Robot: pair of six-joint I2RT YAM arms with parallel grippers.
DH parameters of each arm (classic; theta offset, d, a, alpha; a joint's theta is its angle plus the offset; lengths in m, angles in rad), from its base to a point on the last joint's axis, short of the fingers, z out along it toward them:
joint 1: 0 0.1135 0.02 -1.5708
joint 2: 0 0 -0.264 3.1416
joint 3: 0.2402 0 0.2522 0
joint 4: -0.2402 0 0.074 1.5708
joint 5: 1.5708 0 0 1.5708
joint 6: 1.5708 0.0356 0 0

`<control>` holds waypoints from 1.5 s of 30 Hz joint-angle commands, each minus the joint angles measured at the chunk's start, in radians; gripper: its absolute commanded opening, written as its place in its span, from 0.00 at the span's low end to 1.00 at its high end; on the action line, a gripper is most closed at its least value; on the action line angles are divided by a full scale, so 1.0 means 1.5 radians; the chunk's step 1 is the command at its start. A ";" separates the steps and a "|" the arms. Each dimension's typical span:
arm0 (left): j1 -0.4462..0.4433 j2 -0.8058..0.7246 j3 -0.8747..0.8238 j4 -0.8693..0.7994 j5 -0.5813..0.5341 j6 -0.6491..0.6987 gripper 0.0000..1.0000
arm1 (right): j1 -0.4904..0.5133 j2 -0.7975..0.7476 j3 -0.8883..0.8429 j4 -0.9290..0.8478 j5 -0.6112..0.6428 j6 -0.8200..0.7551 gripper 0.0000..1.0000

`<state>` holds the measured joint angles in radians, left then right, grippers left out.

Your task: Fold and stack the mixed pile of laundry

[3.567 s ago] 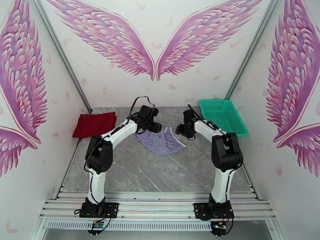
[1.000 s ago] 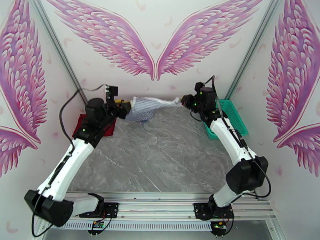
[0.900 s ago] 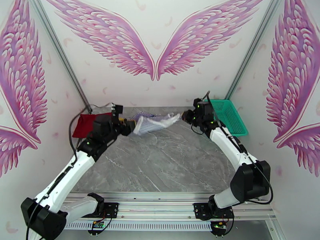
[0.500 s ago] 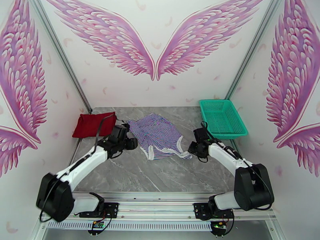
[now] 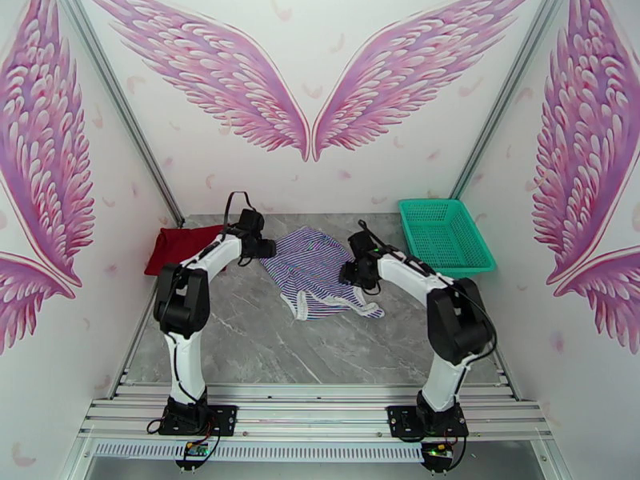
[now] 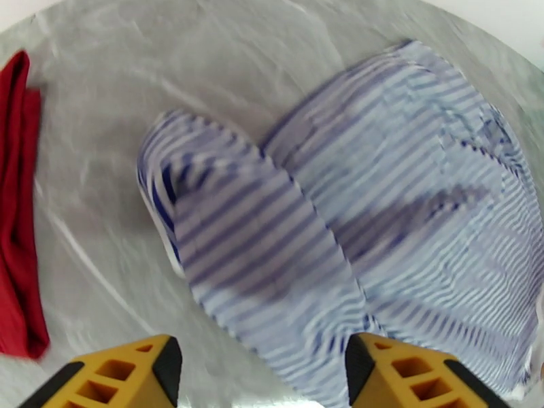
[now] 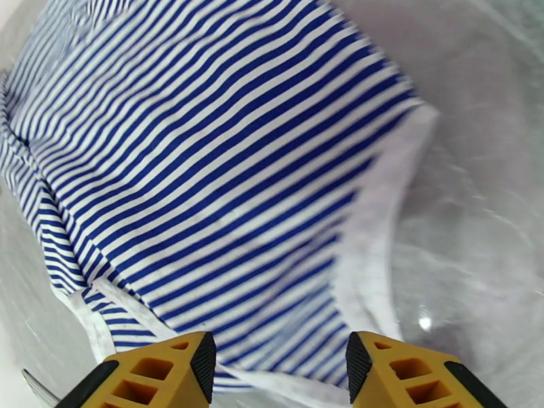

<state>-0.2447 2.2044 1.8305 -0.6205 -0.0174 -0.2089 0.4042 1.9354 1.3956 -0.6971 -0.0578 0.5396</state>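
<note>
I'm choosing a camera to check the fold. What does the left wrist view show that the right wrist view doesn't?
Left wrist view: the red shirt at the left edge, apart from the striped shirt, whose one flap lies folded over. Right wrist view: the striped shirt's white trim up close. Both: the striped shirt on the grey table, with the left gripper and right gripper, respectively, open above it.

Shirt (image 5: pixel 316 270): thin blue-and-white stripes, white edge trim. T-shirt (image 5: pixel 180 248): plain dark red. Basket (image 5: pixel 444 234): teal mesh. Table (image 5: pixel 320 354): grey marble, pale veining. Walls (image 5: pixel 320 186): white, pink-purple feathered wings. Left gripper (image 6: pixel 258 355), right gripper (image 7: pixel 277 355): yellow-orange fingers.
</note>
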 commanded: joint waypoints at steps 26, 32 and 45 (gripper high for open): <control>-0.103 -0.328 -0.411 -0.013 -0.023 -0.241 0.56 | -0.089 0.321 0.493 -0.193 0.042 -0.067 0.57; -0.078 -0.325 -0.385 -0.009 -0.012 -0.154 0.70 | -0.092 0.158 0.358 -0.147 0.056 -0.118 0.68; -0.021 0.134 0.208 -0.066 0.025 0.027 0.73 | -0.118 0.263 0.399 -0.038 -0.015 -0.057 0.66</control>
<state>-0.2726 2.2971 1.9720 -0.6525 0.0078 -0.2340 0.2165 2.2700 1.9434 -0.8333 -0.0250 0.4011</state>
